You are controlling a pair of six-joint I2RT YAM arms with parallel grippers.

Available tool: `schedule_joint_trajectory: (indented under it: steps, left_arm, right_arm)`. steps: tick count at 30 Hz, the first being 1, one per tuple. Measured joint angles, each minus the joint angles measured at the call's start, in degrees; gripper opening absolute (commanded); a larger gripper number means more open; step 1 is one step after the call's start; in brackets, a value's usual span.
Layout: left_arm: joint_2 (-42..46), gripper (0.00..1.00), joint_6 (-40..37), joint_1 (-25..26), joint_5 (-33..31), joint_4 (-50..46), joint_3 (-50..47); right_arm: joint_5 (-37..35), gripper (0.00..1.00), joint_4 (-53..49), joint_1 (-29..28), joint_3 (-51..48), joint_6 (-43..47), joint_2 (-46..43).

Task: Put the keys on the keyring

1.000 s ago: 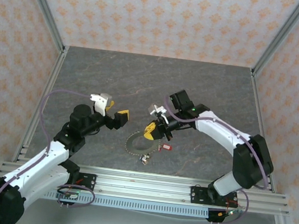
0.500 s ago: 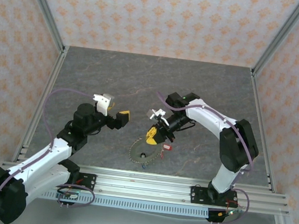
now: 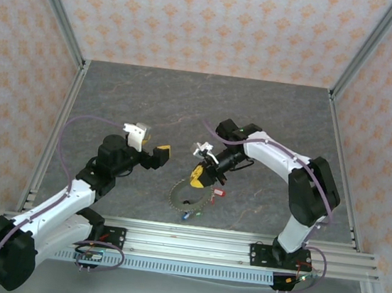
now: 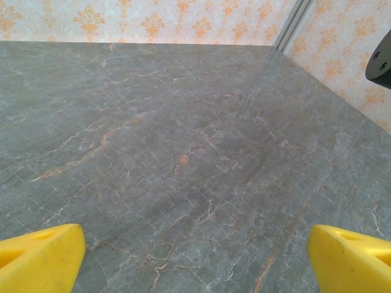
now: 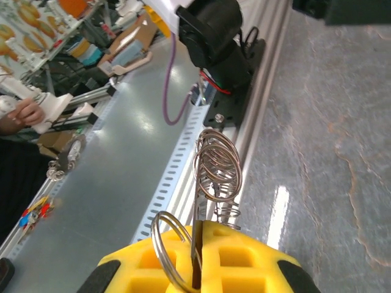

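The keyring, a ribbed grey wire ring, sits tilted over the slate table near the front middle. My right gripper is shut on its far rim. In the right wrist view the yellow pads pinch the wire, and the keyring rises from the seam as a stack of coils. A red-tagged key lies just right of the ring and a small blue one at its near edge. My left gripper hovers to the ring's left, open; its yellow fingertips stand wide apart over bare slate.
An aluminium rail runs along the near table edge, close in front of the ring. Slanted frame posts and patterned walls enclose the sides and back. The left arm's black base and purple cable lie at the near edge, left of the ring.
My right gripper has moved only slightly with the keyring. The left gripper has drifted slightly and stayed open.
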State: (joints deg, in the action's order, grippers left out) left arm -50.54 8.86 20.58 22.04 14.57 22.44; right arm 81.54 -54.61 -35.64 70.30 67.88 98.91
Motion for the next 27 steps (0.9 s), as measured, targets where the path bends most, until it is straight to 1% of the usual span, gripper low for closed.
schedule_joint_trajectory:
  steps: [4, 8, 17, 27]
  left_arm:
    - [-0.31, 0.94, 0.0, 0.0, 0.09, 0.0, 0.0]
    - [-0.48, 0.94, -0.02, -0.02, 1.11, -0.02, 0.02]
    - [-2.29, 0.93, -0.55, 0.0, 5.44, -0.52, 1.2]
    - [-6.21, 0.93, -1.7, 0.0, 9.53, -1.51, 3.02]
  right_arm:
    - [-2.58, 0.0, 5.27, -0.7, -2.08, -5.6, -1.36]
    - [-4.04, 0.0, 8.37, -0.83, -2.38, -8.81, -2.14]
    - [-6.25, 0.0, 12.28, -1.36, -3.19, -12.76, -3.21]
    - [-7.87, 0.0, 14.19, -1.46, -3.63, -14.62, -3.21]
